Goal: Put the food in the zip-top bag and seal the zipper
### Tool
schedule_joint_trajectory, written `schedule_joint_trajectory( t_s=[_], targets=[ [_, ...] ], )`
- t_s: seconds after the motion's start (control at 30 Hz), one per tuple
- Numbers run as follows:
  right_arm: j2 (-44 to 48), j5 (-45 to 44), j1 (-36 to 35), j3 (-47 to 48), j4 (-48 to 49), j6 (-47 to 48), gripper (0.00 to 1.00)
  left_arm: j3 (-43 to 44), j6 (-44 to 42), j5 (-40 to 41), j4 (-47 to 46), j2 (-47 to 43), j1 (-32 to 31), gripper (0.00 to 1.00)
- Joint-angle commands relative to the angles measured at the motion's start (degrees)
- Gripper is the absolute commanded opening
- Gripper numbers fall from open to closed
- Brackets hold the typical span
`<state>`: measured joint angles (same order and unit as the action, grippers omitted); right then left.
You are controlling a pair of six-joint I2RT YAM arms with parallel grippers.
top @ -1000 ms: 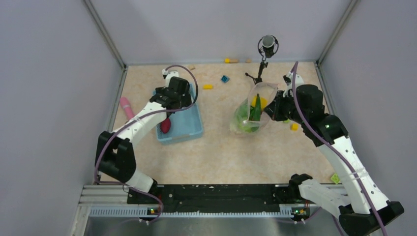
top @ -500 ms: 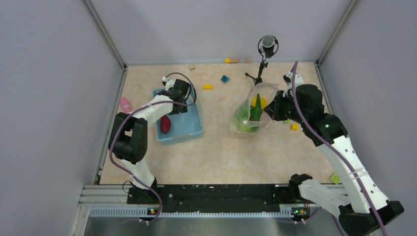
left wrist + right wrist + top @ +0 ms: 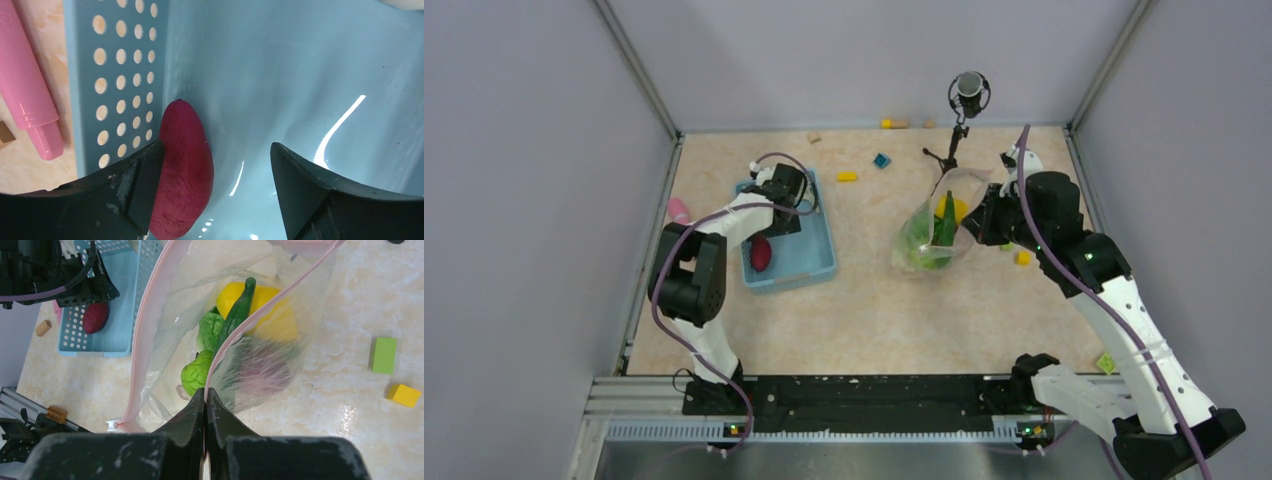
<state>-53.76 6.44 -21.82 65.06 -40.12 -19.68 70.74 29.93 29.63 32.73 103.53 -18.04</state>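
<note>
Our right gripper (image 3: pixel 205 392) pinches the bag (image 3: pixel 260 365) to hold its mouth open; our left gripper (image 3: pixel 215 150) hangs spread over the red piece (image 3: pixel 184 165) for pickup

Glossy plastic basket (image 3: pixel 300 75); crinkly clear bag (image 3: pixel 170 315)

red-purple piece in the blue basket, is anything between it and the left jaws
Nothing visible: the red-purple piece lies bare before the open left jaws, close against the basket's perforated wall.
</note>
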Motion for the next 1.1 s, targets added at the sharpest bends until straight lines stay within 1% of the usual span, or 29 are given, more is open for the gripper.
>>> schedule_joint_trajectory(
  t_s=[0.0, 0.23, 0.4, 0.5, 0.67, 0.83, 0.9, 1.07],
  targets=[
    [0.26, -0.89, 0.54, 2.03, 1.58, 0.16, 0.0, -0.91, 1.49, -2.07, -2.03, 1.33, 0.3, 0.82],
    [0.17, -1.05, 0.55, 2.14, 1.55, 0.11, 0.0, -2.77, 2.61, -4.18, -2.82, 1.77, 0.3, 0.81],
    [-0.06, -1.25, 0.55, 2.21, 1.6, 0.12, 0.0, -2.48, 3.9, -10.59, -0.37, 1.05, 0.2, 0.77],
    [-0.27, -1.42, 0.55, 2.16, 1.54, 0.19, 0.0, -4.98, 4.41, -14.99, -2.57, -0.88, 0.21, 0.76],
    [-0.33, -1.41, 0.51, 2.28, 1.56, 0.17, 0.0, -7.6, 5.09, -18.89, -5.03, -4.53, 0.2, 0.75],
    [-0.38, -1.51, 0.53, 2.18, 1.57, 0.15, 0.0, -11.18, 4.61, -26.71, -12.32, -10.13, 0.2, 0.76],
    [-0.35, -1.51, 0.47, 2.25, 1.62, 0.11, 0.0, -11.3, 4.92, -25.6, -12.02, -10.78, 0.2, 0.76],
    [-0.19, -1.69, 0.53, 2.03, 1.58, 0.24, 0.0, -9.93, 5.62, -17.67, -7.78, -10.83, 0.2, 0.76]
  ],
)
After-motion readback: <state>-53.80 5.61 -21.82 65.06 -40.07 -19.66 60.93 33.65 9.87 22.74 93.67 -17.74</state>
